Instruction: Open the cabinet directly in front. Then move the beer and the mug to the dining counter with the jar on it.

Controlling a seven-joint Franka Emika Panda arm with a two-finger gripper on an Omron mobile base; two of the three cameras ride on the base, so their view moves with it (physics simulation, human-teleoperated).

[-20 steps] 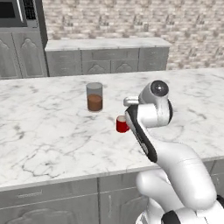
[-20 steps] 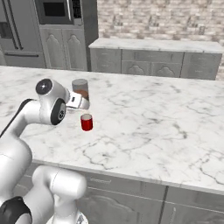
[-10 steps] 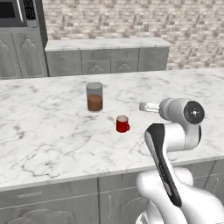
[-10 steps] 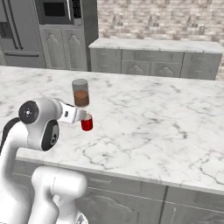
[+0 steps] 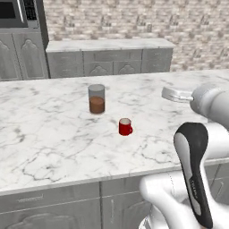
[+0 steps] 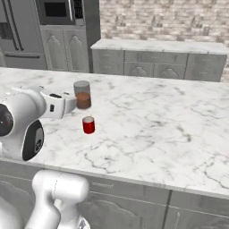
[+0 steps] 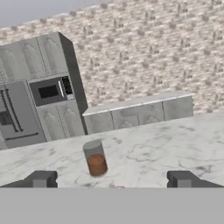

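The red mug (image 5: pixel 125 127) stands upright on the white marble dining counter (image 5: pixel 44 138), a little in front and to the right of the jar (image 5: pixel 96 99) with brown contents. My gripper (image 5: pixel 166 93) hovers open and empty to the right of the mug, well apart from it. In the right base view the hand reaches in from the left beside the jar (image 6: pixel 82 95), above the mug (image 6: pixel 88 125). Seen from the hand, the fingertips (image 7: pixel 41 178) stand wide apart, with the jar (image 7: pixel 95 158) ahead between them. The beer and the cabinet are out of view.
Beyond the island runs a back counter (image 5: pixel 107 44) over grey panelled base cabinets, against a brick wall. A built-in microwave (image 6: pixel 56 10) and tall grey cabinets stand at the far left, with a fridge (image 7: pixel 11 116) beside them. The marble top (image 6: pixel 156 129) stretches wide to the right.
The gripper was right at the mug a second ago. It has since drawn back and swung right, open, leaving the mug standing on the counter. Jar and mug have not moved.
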